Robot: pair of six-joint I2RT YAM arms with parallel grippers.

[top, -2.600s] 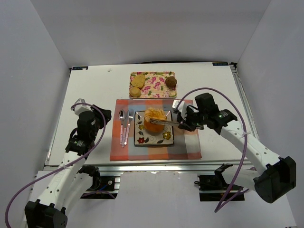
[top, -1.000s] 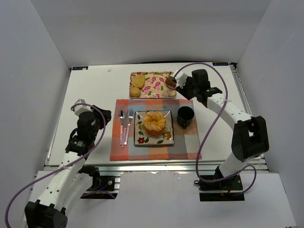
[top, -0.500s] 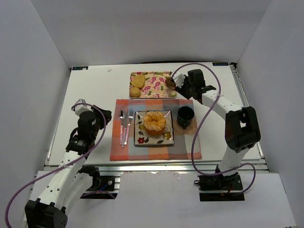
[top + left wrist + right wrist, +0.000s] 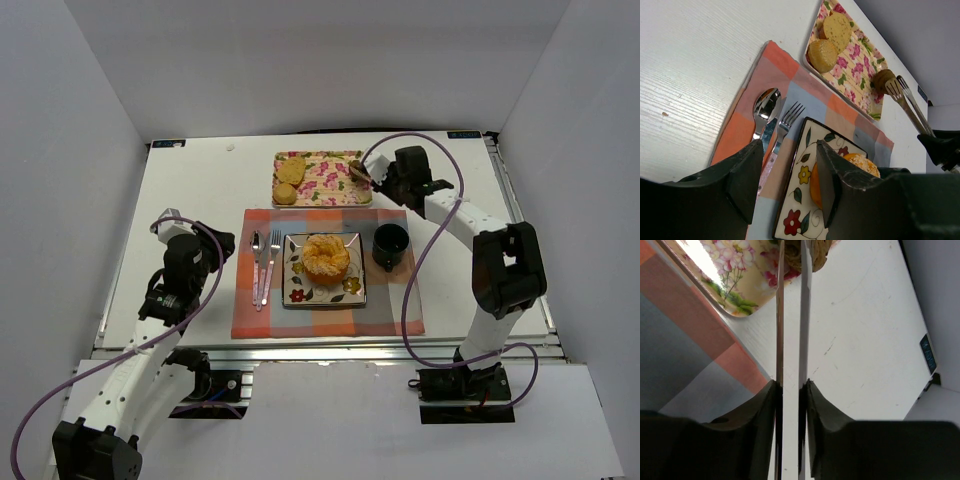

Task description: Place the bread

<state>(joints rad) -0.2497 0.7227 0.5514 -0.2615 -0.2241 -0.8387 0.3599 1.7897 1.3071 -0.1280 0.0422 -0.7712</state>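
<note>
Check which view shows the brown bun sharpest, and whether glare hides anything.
Left wrist: bun and tongs sharp, own fingers a dark blur. Right wrist: glare bleaches the tray, bun cropped at top. Top: even light, bun tiny.

Left arm (image 4: pixel 168 290): sat folded low near the tabletop's (image 4: pixel 190 200) left edge.
Left claw (image 4: pixel 789 150): jaws stood apart.
Right arm (image 4: pixel 460 218): reached toward the far edge.
Right claw (image 4: pixel 790 385): gripped tongs (image 4: pixel 804 315).

Spoon (image 4: pixel 766 106) and fork (image 4: pixel 788 119) beside plate (image 4: pixel 799 200); 3 rolls (image 4: pixel 822 54) on tray (image 4: pixel 856 75).
</note>
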